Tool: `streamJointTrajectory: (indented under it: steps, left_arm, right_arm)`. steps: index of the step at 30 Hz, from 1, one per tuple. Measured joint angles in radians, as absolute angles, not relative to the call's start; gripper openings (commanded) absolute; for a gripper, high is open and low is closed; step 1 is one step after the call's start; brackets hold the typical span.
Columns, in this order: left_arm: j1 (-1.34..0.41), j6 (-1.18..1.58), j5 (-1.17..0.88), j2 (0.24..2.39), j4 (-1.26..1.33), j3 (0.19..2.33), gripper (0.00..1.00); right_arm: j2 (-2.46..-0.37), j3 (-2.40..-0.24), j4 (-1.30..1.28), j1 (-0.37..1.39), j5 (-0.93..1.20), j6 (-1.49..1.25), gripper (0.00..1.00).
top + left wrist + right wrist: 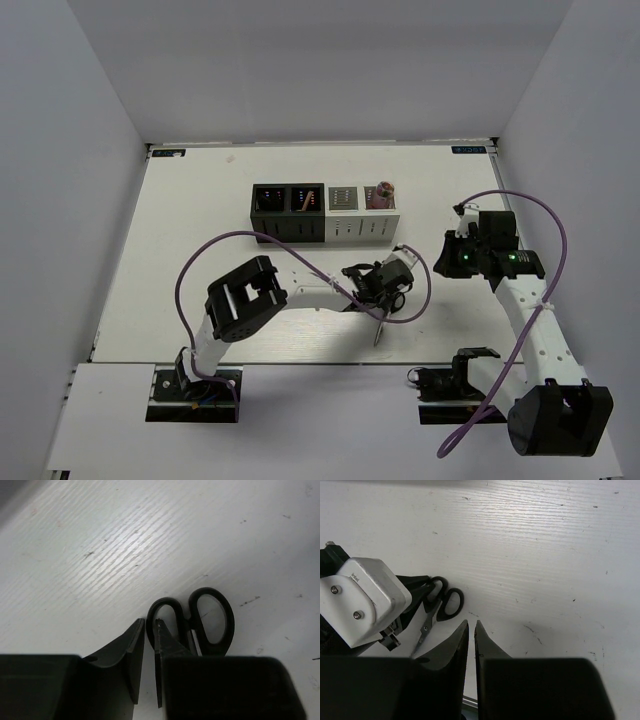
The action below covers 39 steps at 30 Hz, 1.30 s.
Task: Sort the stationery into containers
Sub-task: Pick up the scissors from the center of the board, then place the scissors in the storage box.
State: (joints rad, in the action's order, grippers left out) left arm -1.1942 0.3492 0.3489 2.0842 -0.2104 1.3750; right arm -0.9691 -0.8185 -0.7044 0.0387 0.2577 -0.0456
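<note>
The black-handled scissors lie on the table in front of the containers, blades pointing toward the near edge. My left gripper is at their handles. In the left wrist view its jaws stand almost closed on the rim of the left handle loop of the scissors. My right gripper hovers to the right, shut and empty; that view also shows the scissors. The four containers stand in a row: two black and two white. A pink-topped item sticks out of the rightmost one.
White walls enclose the table on three sides. The left arm's purple cable loops over the table's left half. The left arm's wrist housing fills the left of the right wrist view.
</note>
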Motion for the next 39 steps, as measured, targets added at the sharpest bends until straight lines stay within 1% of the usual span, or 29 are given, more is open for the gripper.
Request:
streamJointTrajectory:
  steps: [1, 3, 4, 5, 10, 12, 14, 15, 17, 18, 22, 25, 26, 27, 29, 32, 34, 35, 36, 38, 39]
  left_arm:
    - [-1.195, 0.355, 0.363, 2.083, -0.220, 1.375, 0.22]
    - [-1.195, 0.366, 0.391, 2.083, -0.236, 1.377, 0.12]
    - [-1.195, 0.371, 0.405, 2.083, -0.246, 1.380, 0.02]
    - [-1.195, 0.375, 0.418, 2.084, -0.262, 1.385, 0.00]
    - [-1.195, 0.384, 0.462, 2.085, -0.324, 1.402, 0.00]
    - [-1.193, 0.383, 0.472, 2.074, -0.349, 1.396, 0.00]
    - [-1.190, 0.379, 0.477, 2.054, -0.385, 1.382, 0.00]
    - [-1.188, 0.374, 0.477, 2.042, -0.412, 1.377, 0.00]
    - [-1.184, 0.361, 0.477, 2.016, -0.463, 1.367, 0.00]
    - [-1.180, 0.352, 0.476, 1.999, -0.491, 1.365, 0.00]
    - [-1.158, 0.317, 0.475, 1.895, -0.544, 1.365, 0.00]
    - [-1.116, 0.288, 0.464, 1.780, -0.538, 1.372, 0.00]
    - [-1.093, 0.278, 0.459, 1.736, -0.527, 1.378, 0.00]
    - [-1.070, 0.270, 0.451, 1.702, -0.514, 1.386, 0.00]
    - [-1.012, 0.258, 0.429, 1.641, -0.477, 1.409, 0.00]
    - [-0.921, 0.253, 0.388, 1.584, -0.379, 1.423, 0.00]
    - [-0.843, 0.262, 0.343, 1.562, -0.261, 1.399, 0.00]
    - [-0.812, 0.268, 0.325, 1.556, -0.201, 1.380, 0.00]
    - [-0.781, 0.272, 0.303, 1.555, -0.131, 1.356, 0.00]
    - [-0.730, 0.279, 0.282, 1.568, -0.009, 1.317, 0.00]
    - [-0.710, 0.282, 0.272, 1.584, 0.036, 1.312, 0.00]
  right_arm:
    - [-0.969, -0.818, -0.704, 0.039, 0.259, -0.046, 0.12]
    - [-0.969, -0.818, -0.704, 0.038, 0.262, -0.046, 0.12]
    - [-0.969, -0.818, -0.704, 0.038, 0.262, -0.046, 0.12]
    - [-0.969, -0.818, -0.704, 0.038, 0.263, -0.046, 0.12]
    - [-0.969, -0.818, -0.704, 0.036, 0.265, -0.046, 0.12]
    - [-0.969, -0.818, -0.704, 0.034, 0.265, -0.046, 0.22]
    - [-0.969, -0.818, -0.704, 0.033, 0.266, -0.049, 0.28]
    - [-0.969, -0.818, -0.704, 0.033, 0.266, -0.049, 0.33]
    - [-0.969, -0.818, -0.704, 0.033, 0.269, -0.050, 0.37]
    - [-0.969, -0.818, -0.704, 0.032, 0.270, -0.049, 0.43]
    - [-0.969, -0.818, -0.703, 0.032, 0.275, -0.046, 0.56]
    - [-0.969, -0.818, -0.702, 0.032, 0.286, -0.042, 0.56]
    - [-0.969, -0.818, -0.702, 0.032, 0.290, -0.041, 0.53]
    - [-0.969, -0.818, -0.702, 0.032, 0.295, -0.039, 0.33]
    - [-0.969, -0.818, -0.702, 0.032, 0.310, -0.019, 0.00]
    - [-0.961, -0.813, -0.704, 0.032, 0.349, -0.009, 0.00]
    - [-0.947, -0.805, -0.706, 0.032, 0.394, 0.016, 0.00]
    - [-0.940, -0.801, -0.707, 0.032, 0.416, 0.031, 0.08]
    - [-0.929, -0.795, -0.706, 0.032, 0.449, 0.048, 0.12]
    - [-0.912, -0.784, -0.708, 0.032, 0.499, 0.076, 0.17]
    - [-0.906, -0.780, -0.708, 0.032, 0.520, 0.088, 0.17]
